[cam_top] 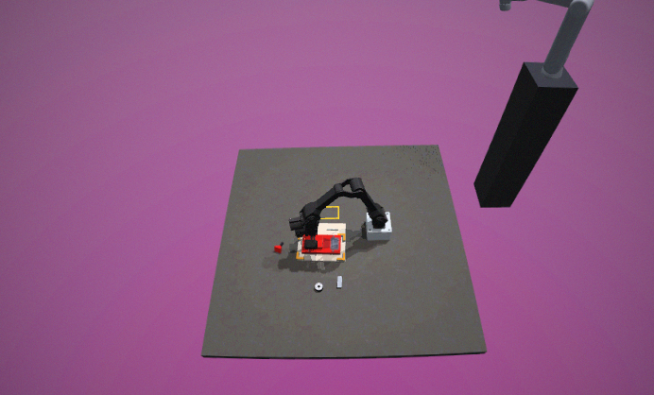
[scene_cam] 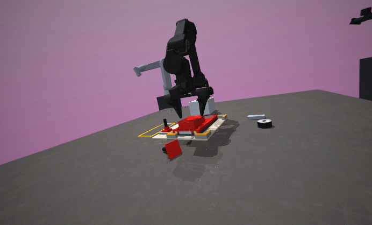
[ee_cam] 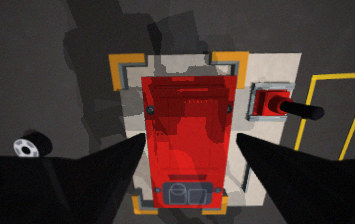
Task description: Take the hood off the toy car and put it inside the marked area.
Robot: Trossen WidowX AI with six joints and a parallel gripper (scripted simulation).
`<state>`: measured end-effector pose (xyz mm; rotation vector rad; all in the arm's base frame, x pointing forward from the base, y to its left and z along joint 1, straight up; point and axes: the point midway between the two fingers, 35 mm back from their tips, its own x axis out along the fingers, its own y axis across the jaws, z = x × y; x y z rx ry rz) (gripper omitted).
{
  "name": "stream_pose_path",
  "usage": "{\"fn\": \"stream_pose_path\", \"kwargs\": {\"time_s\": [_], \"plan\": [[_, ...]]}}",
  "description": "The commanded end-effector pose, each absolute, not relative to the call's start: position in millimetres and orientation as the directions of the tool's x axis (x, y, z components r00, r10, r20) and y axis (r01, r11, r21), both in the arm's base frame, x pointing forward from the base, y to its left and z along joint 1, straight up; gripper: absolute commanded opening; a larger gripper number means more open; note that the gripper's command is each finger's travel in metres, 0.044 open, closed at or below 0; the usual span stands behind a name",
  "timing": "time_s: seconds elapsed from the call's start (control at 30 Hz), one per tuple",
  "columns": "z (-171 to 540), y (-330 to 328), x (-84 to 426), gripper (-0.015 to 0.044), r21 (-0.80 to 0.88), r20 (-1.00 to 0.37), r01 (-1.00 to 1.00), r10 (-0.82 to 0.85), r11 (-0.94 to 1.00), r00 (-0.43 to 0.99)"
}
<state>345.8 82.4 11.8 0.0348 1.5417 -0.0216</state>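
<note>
Above the toy car (ee_cam: 185, 140), the gripper (ee_cam: 188, 145) hangs wide and empty, fingers flanking its red body.

Arm folded high at the elbow, forearm dropping steeply, wrist pointed straight down. End effector (scene_cam: 190, 114) wide open, empty; fingers (scene_cam: 178, 107) straddle the toy car (scene_cam: 191, 125), tips just above it, one each side.

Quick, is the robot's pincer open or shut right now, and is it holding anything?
Pincer: open wide, holding nothing, its fingers on either side of the red toy car.
</note>
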Motion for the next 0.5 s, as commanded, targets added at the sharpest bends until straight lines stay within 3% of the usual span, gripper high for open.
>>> {"fn": "stream_pose_path", "kwargs": {"time_s": [0.0, 0.47], "plan": [[7.6, 82.5, 344.5, 0.044, 0.01, -1.0, 0.03, 0.009, 1.0, 0.021], [0.7, 82.6, 344.8, 0.044, 0.01, -1.0, 0.03, 0.009, 1.0, 0.021]]}}
